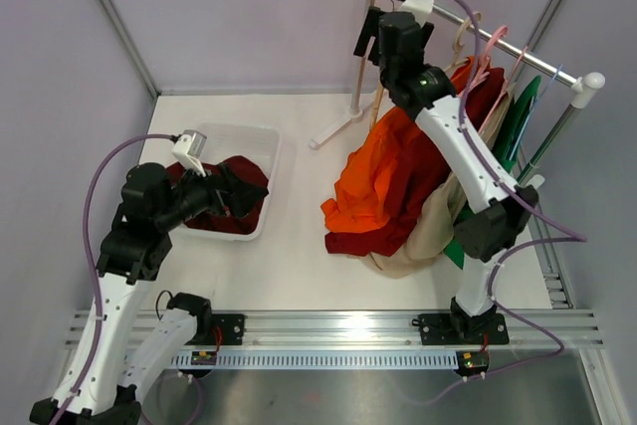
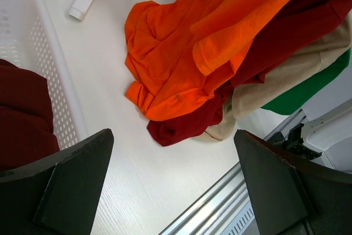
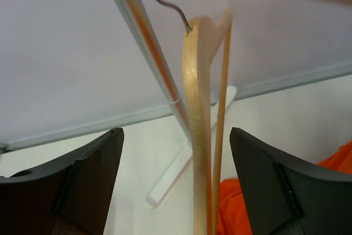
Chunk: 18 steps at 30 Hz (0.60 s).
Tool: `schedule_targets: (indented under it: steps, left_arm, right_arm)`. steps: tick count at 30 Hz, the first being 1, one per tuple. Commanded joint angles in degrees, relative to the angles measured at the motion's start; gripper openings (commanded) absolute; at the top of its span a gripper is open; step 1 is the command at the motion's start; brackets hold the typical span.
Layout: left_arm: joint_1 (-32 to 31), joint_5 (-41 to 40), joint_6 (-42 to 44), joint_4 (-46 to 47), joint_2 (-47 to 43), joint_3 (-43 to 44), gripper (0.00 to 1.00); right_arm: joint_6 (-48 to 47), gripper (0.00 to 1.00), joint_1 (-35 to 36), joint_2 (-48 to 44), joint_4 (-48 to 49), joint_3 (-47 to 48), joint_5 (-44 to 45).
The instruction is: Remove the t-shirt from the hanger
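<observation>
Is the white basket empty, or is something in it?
Not empty: a dark red garment lies inside the white basket.

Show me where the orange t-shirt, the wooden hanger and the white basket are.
orange t-shirt (image 2: 176,53): left wrist view, middle of the crumpled cloth.
wooden hanger (image 3: 199,114): right wrist view, on its broad wooden arm.
white basket (image 2: 52,81): left wrist view, on its perforated side wall.

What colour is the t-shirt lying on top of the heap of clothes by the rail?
The t-shirt is bright orange, clearest in the left wrist view.
</observation>
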Motion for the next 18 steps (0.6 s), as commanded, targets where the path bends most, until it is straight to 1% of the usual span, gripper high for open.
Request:
schedule_targets:
  steps: [1,3,6,7,9,10,11,12,13,14,15,16,17,18]
  left_arm:
    - [-1.85,0.63,0.10,1.70,0.98,3.45,0.99]
    - [-2.82,0.45,-0.07,3.01,1.34,3.54,0.99]
    - [-6.86,-1.48,-0.51,5.12,2.04,2.92,0.99]
    - [-10.35,-2.70,-0.51,5.48,2.39,2.92,0.99]
    - [-14.32,-6.57,-0.42,6.45,2.83,2.48,0.99]
    - [-18.43,-7.80,-0.42,6.80,3.10,2.31,0.99]
    - [-20.65,-10.60,-0.42,7.06,3.71,2.22,0.99]
    - [-22.67,-12.28,0.01,7.24,3.97,2.22,0.99]
    - [-26.87,-14.30,0.28,7.33,4.15,2.04,0.99]
    - [-28.82,-18.41,0.71,7.33,4.50,1.95,0.99]
    - [-30.50,-20.01,1.41,7.33,4.59,1.95,0.99]
    - [-33.30,-21.60,1.68,7.33,4.59,1.78,0.99]
    - [-34.63,-23.70,1.95,7.33,4.59,1.69,0.99]
    - [-35.69,-24.68,2.56,7.50,4.42,1.52,0.99]
  right_arm:
    - [1.24,0.88,0.78,-11.56,0.15,-0.61,-6.39]
    - [1.51,0.89,1.91,-14.12,-1.61,-2.36,-7.19]
    - [1.51,0.89,3.93,-20.35,-2.41,-8.59,-6.50]
    - [1.86,0.87,4.20,-24.03,-2.41,-13.05,-4.93]
    - [3.17,0.70,4.29,-27.74,-2.58,-17.73,-4.13]
    - [4.13,0.61,4.29,-30.97,-2.84,-19.84,-1.95]
    - [4.49,0.28,4.29,-32.40,-4.15,-23.43,-0.71]
    - [4.76,0.18,4.29,-33.28,-4.95,-24.59,0.35]
    - [4.93,0.15,4.21,-34.16,-6.26,-25.30,2.88]
    - [5.11,0.15,4.29,-34.08,-9.23,-25.13,4.13]
    - [5.28,0.15,4.12,-33.91,-10.48,-24.96,5.27]
    - [5.98,0.18,3.86,-33.47,-11.62,-24.70,6.59]
    - [6.60,0.23,3.25,-33.12,-13.72,-24.08,6.69]
    - [6.95,0.34,2.80,-32.77,-14.18,-23.82,6.86]
